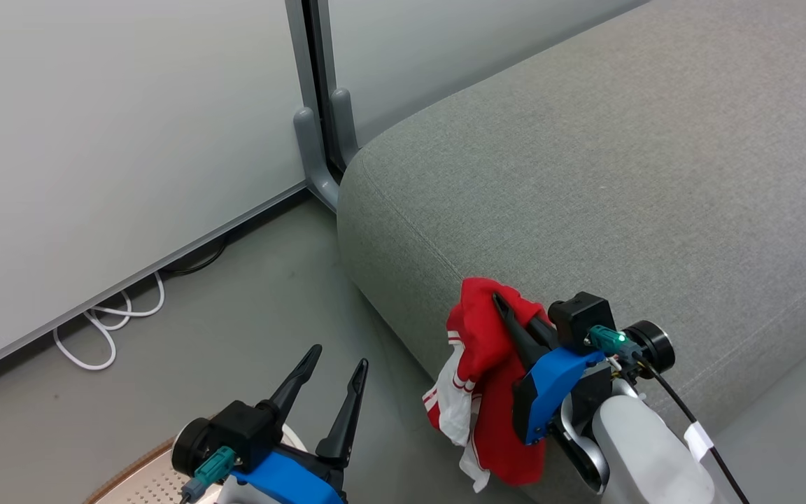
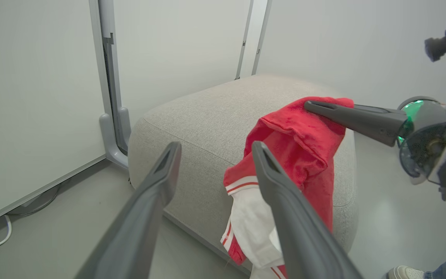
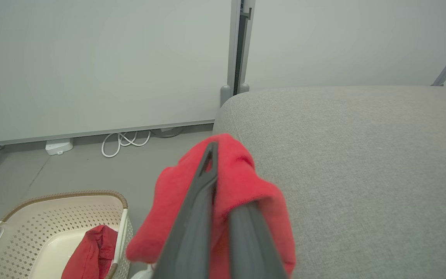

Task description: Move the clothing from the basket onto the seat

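One garment [image 1: 478,339] in right hand [image 1: 499,302], at seat [image 1: 620,175] edge

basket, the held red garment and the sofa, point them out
basket [image 3: 41,228], right wrist view, perforated inner wall
held red garment [image 1: 476,336], head view, red fold near its top
sofa [image 1: 620,175], head view, top surface of the cushion
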